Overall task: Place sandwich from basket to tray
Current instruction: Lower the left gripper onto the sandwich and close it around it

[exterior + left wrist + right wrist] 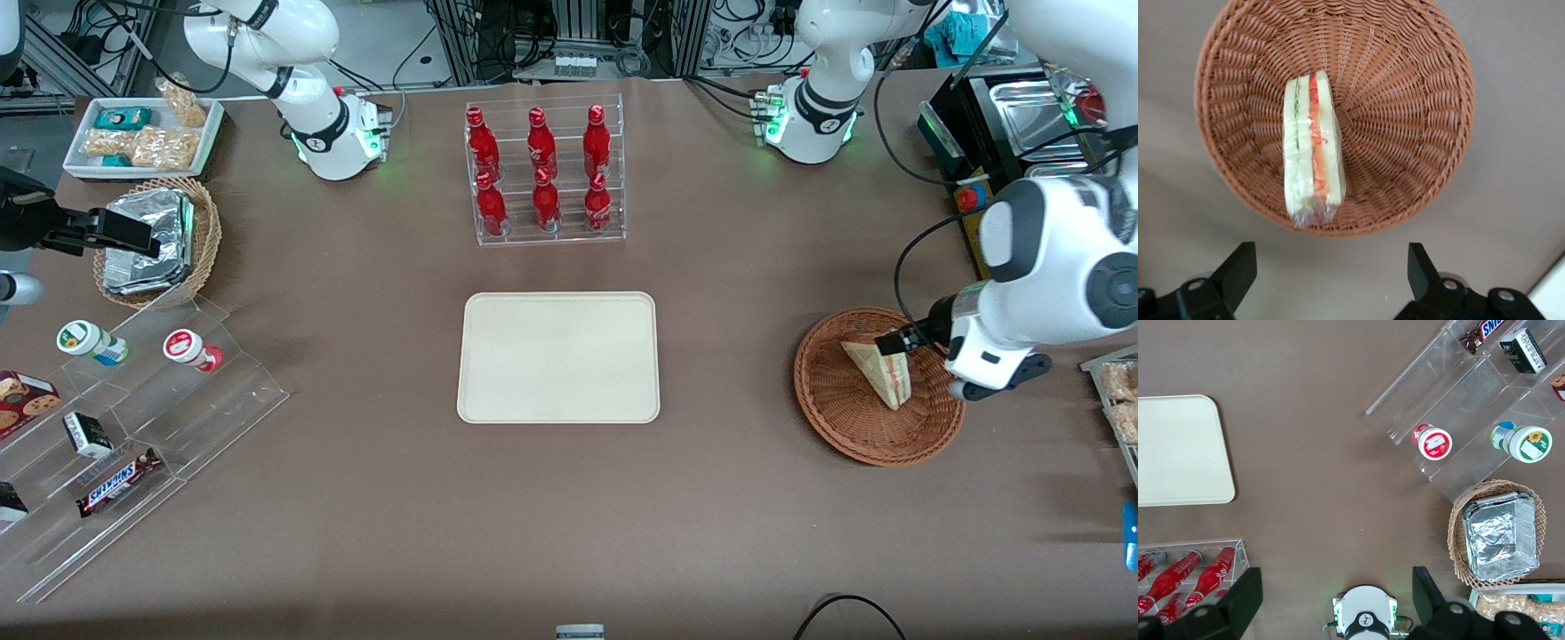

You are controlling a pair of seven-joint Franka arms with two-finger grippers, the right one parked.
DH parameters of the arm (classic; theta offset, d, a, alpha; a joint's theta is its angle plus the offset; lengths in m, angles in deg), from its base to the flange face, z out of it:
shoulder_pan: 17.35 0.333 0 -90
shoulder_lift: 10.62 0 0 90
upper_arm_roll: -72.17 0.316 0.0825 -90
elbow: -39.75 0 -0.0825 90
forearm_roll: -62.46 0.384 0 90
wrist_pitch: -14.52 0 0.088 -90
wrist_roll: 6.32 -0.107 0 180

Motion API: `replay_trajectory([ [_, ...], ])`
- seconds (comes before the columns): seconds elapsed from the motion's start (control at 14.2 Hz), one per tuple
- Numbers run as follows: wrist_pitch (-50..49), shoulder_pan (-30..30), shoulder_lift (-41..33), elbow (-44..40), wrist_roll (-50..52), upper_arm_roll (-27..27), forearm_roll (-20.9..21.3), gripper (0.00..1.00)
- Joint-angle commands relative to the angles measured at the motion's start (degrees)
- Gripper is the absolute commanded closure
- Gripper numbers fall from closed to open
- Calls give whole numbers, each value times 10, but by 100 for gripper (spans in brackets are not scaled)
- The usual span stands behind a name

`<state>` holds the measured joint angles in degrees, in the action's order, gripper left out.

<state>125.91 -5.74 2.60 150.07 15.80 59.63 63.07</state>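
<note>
The sandwich [880, 372] is a pale wedge with red-orange and green layers, wrapped in clear film. It lies in the reddish-brown wicker basket [836, 418] toward the working arm's end of the table. It also shows in the left wrist view [1313, 150], inside the basket [1405, 100]. My gripper [900, 341] hovers above the basket, over the sandwich's end; in the wrist view the gripper [1331, 270] is open and empty, its fingers wide apart over the table beside the basket's rim. The cream tray [558, 356] lies at the table's middle.
A clear rack of red bottles [542, 173] stands farther from the front camera than the tray. A tan basket of foil packs [151, 240], a white snack tray [142, 133] and clear stepped shelves [116, 427] are toward the parked arm's end. A metal appliance [1022, 124] stands near the working arm.
</note>
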Motion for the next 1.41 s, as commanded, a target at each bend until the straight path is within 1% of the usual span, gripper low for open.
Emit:
replay_trajectory([
  [0.0, 71, 7, -7, 45, 5, 8, 7, 0],
  [0.21, 140, 9, 11, 78, 3, 10, 6, 0],
  [0.35, 168, 9, 23, 89, 3, 26, 6, 0],
  [0.56, 220, 9, 52, 103, 3, 27, 6, 0],
  [0.77, 315, 9, 72, 152, 6, 35, 6, 0],
  [0.85, 325, 9, 76, 155, 7, 34, 6, 3],
  [0.92, 324, 9, 76, 155, 7, 34, 6, 11],
  [1.13, 321, 9, 75, 155, 2, 34, 6, 60],
  [1.2, 319, 9, 73, 154, 0, 35, 6, 72],
  [1.27, 310, 9, 71, 148, 0, 34, 6, 78],
  [1.34, 286, 9, 67, 136, -1, 35, 6, 80],
])
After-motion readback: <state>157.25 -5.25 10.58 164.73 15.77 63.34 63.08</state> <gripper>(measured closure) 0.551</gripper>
